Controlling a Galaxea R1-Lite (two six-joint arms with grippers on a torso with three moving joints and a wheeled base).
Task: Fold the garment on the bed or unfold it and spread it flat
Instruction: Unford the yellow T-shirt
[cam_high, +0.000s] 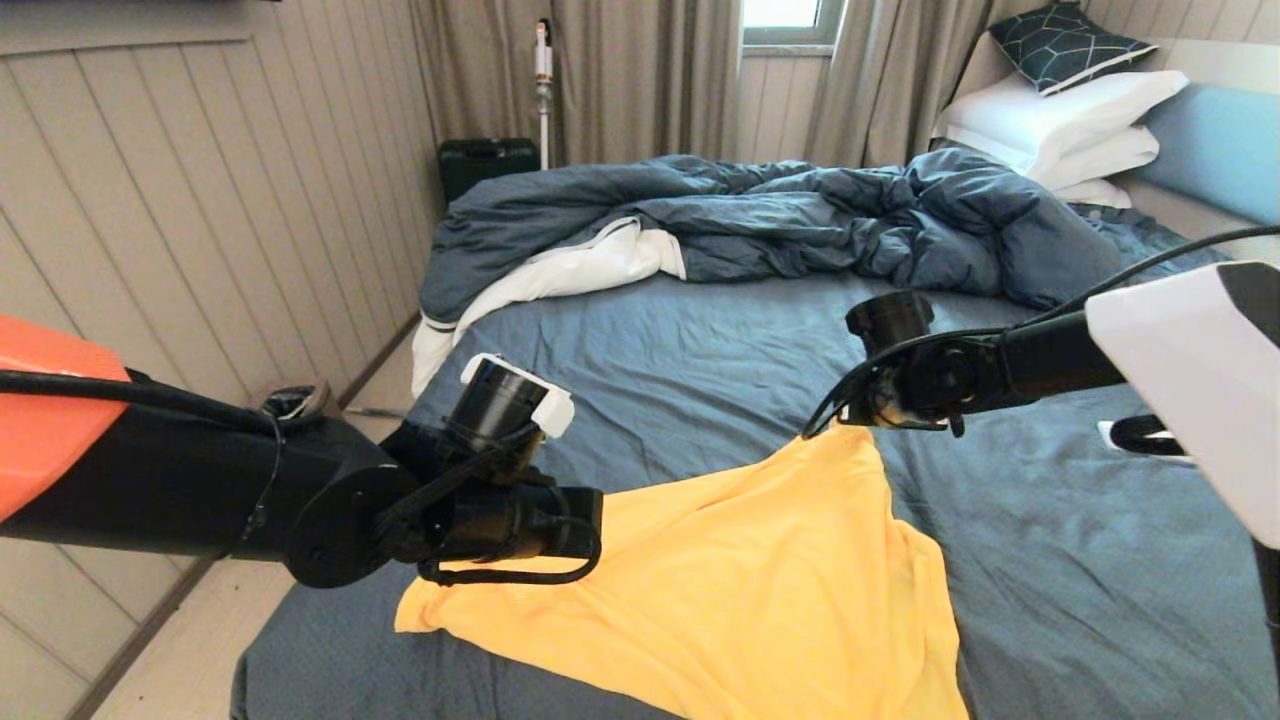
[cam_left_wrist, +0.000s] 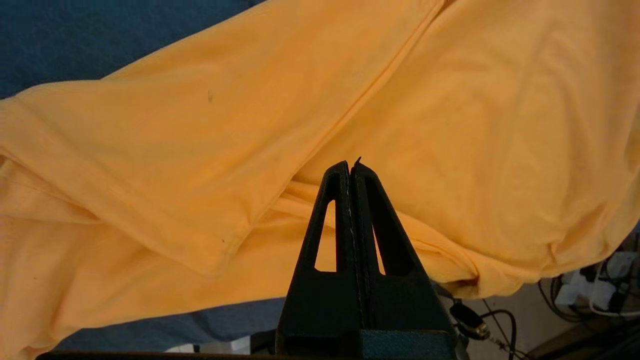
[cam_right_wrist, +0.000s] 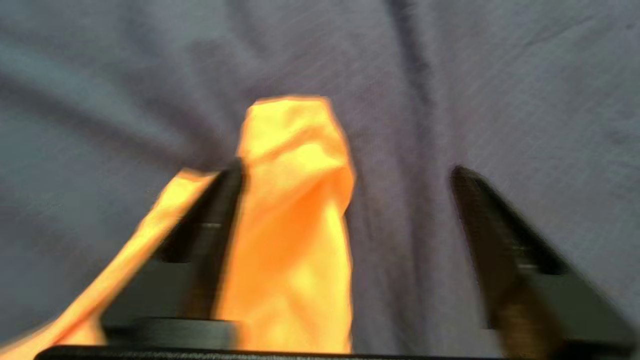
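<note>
The yellow-orange garment (cam_high: 760, 580) lies rumpled on the near part of the bed (cam_high: 700, 340), drawn up to a peak at its far corner. My right gripper (cam_high: 850, 420) is at that peak. In the right wrist view the right gripper (cam_right_wrist: 347, 172) is open wide, and a bunched corner of the garment (cam_right_wrist: 290, 200) rests against one finger (cam_right_wrist: 220, 220), unclamped. My left gripper (cam_high: 598, 525) is at the garment's left edge. In the left wrist view the left gripper (cam_left_wrist: 350, 167) is shut, with no cloth showing between its fingers, and the garment (cam_left_wrist: 200, 150) spreads beyond them.
A dark blue duvet (cam_high: 800, 210) with white lining is heaped across the far half of the bed. White pillows (cam_high: 1070, 120) are stacked at the headboard on the right. A panelled wall runs along the left, with a narrow floor strip (cam_high: 200, 640) beside the mattress.
</note>
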